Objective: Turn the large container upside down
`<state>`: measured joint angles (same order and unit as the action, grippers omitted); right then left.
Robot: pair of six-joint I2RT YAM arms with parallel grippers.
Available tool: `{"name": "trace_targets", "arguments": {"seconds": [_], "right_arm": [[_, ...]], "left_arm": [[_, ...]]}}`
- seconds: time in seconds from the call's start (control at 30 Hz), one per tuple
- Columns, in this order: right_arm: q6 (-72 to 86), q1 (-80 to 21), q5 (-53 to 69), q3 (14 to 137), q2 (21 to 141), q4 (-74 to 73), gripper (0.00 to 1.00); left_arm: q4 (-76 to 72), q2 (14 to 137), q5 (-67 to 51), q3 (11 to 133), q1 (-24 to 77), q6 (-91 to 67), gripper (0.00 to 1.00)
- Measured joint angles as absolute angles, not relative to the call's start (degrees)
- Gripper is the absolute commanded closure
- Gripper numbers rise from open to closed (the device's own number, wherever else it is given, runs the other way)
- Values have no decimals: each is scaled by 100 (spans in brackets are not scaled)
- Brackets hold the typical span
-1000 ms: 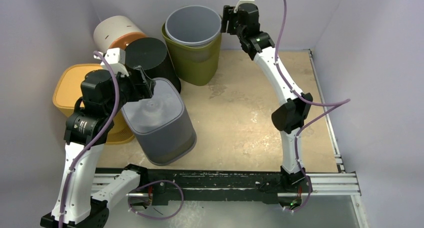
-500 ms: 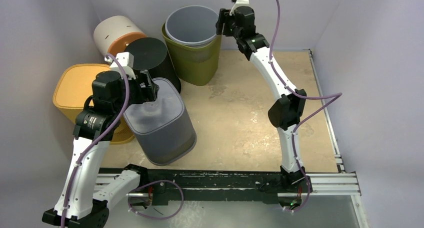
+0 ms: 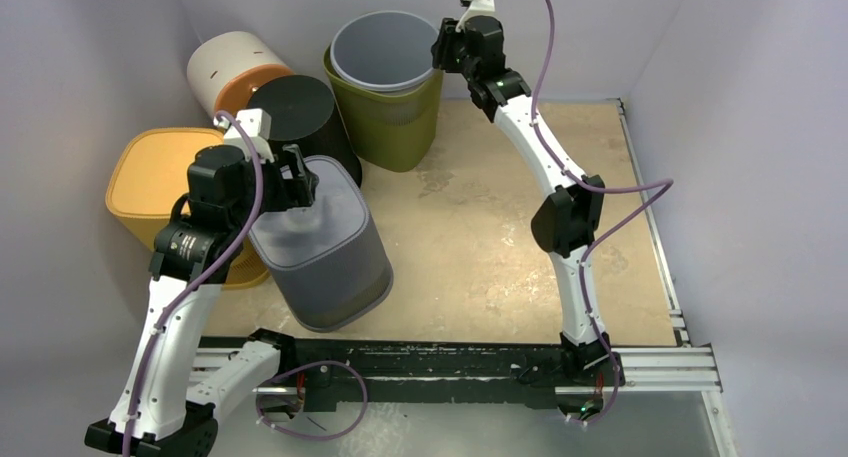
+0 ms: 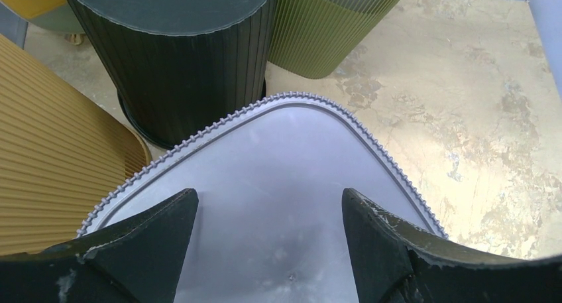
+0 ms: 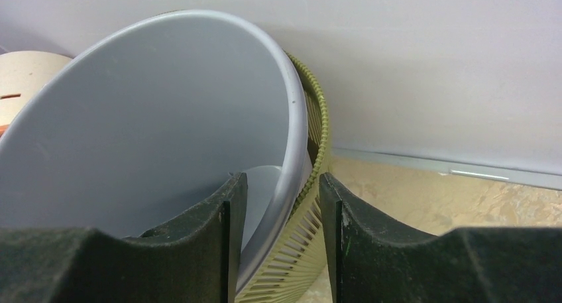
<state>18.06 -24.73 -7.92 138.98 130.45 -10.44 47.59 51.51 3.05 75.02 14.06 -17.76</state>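
left tool (image 4: 268, 203) gapes wide, holding nothing, over the base-up grey tub (image 3: 318, 245) at near left. far centre, right tool (image 5: 283, 183) straddles the nested rims of upright grey bin (image 3: 385, 49) and olive bin (image 3: 395, 127), likely to tip them; whether it grips, cannot tell.

Pale lavender walls (image 3: 120, 17) enclosed a mottled beige tabletop (image 3: 480, 237) on three sides under soft, even light; an aluminium rail (image 3: 670, 362) ran along its near edge.

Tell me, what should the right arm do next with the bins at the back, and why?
Probably squeeze the right fingers shut. One is inside the grey bin, the other outside the green basket around it, and they don't look tight yet.
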Motion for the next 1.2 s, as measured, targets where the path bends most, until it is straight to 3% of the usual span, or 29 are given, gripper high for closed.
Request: {"name": "trace_targets", "arguments": {"seconds": [0.2,0.63,0.73,0.83,0.93,1.1,1.2], "right_arm": [[1874,-2473,-784,13898,13056,-902,100],[1887,-2480,-810,12449,12011,-626,100],[1881,-2480,-869,11939,11570,-707,77],[1892,-2480,-943,11410,11078,-746,61],[1863,-2473,-1013,11028,10582,-792,51],[1719,-2471,-1155,10857,9926,-963,26],[1577,-2467,-1313,10761,9574,-1131,18]], "left_arm": [[4759,5109,320,7502,1406,-1747,23],[4764,5129,351,7518,1406,-1734,23],[4849,5343,370,7776,1406,-1730,23],[4880,5830,379,8427,1406,-1693,23],[4816,6473,386,9271,1406,-1745,26],[4453,7728,294,10593,1406,-2228,34],[4300,8674,226,11386,1409,-2620,35]]}}
